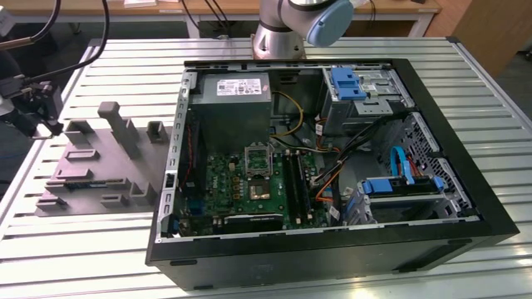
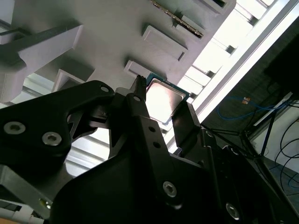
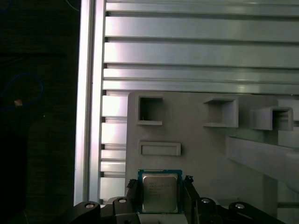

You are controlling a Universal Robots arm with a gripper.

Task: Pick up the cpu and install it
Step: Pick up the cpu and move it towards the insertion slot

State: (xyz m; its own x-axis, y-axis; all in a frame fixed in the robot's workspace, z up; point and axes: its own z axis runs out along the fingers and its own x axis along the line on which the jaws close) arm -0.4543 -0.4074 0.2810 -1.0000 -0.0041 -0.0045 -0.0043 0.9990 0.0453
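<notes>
Gripper [image 3: 160, 183] narrowed onto cpu [image 3: 160, 195], seemingly pinching opposite edges, at corner of grey tray [image 3: 201, 149] beside bench [image 3: 187, 51] edge. Risk: thin-edge hold lets chip slip, tilt, fall off bench.

From my station, the arm [image 1: 293, 22] rises at the back and its end effector [image 1: 40, 109] hangs at the exterior view's far left, fingers [image 2: 142, 112] pinching the cpu [image 3: 160, 193] by opposite edges.
</notes>
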